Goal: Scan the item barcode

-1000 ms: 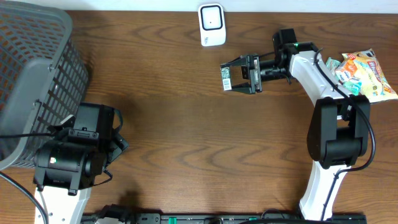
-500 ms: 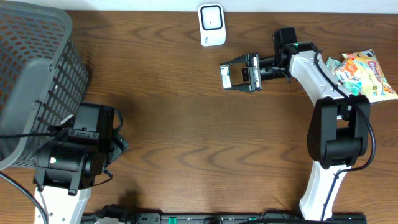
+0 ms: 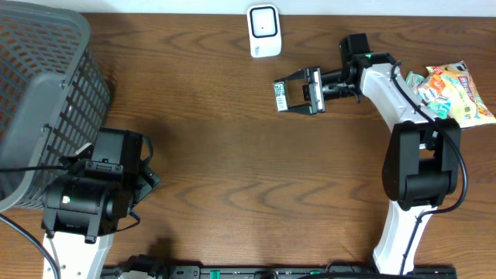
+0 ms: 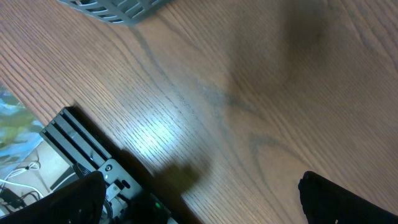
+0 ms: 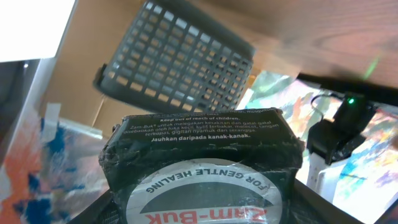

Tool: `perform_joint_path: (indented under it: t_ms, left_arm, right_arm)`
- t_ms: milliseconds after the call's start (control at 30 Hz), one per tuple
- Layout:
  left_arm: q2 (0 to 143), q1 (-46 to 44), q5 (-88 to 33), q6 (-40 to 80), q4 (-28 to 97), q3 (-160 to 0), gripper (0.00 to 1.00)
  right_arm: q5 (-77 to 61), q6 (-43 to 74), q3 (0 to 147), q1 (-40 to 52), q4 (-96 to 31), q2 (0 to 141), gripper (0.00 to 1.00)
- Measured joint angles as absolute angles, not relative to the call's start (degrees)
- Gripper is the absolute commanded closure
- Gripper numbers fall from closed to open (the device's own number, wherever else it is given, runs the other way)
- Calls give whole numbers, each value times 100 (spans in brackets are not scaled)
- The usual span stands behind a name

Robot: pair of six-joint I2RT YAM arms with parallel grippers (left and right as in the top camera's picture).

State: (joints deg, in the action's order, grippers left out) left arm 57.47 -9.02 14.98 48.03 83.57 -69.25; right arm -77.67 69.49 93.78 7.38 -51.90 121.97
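The item [image 3: 281,95] is a dark green Zam-Buk box with a white barcode label. It is held above the table just below and to the right of the white scanner [image 3: 263,31]. My right gripper [image 3: 280,97] is shut on it, one finger on each side. In the right wrist view the box [image 5: 199,155] fills the lower middle between the fingers of the right gripper [image 5: 202,214], printed face up. My left gripper [image 3: 149,168] rests at the near left, open. In its own view the left gripper [image 4: 205,202] has only bare wood between its fingers.
A grey plastic basket [image 3: 39,85] takes up the far left corner, and its edge [image 4: 115,9] shows in the left wrist view. A colourful snack bag [image 3: 457,91] lies at the right edge beside the right arm. The table's front rail [image 4: 93,155] runs near the left gripper.
The right gripper has barely moved the box. The left arm has not moved.
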Motion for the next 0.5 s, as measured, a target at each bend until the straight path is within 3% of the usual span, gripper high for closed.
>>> perform_joint_path:
  t_ms: [267, 500]
  left_arm:
    - [5747, -902, 1498, 4803, 8357, -6925, 2]
    - [5747, -902, 1498, 4803, 8357, -6925, 3]
  right_arm:
    - [-6963, 6921, 9378, 1072, -5144, 12197, 44]
    - [-5120, 6495, 9378, 1584, -5137, 12197, 46]
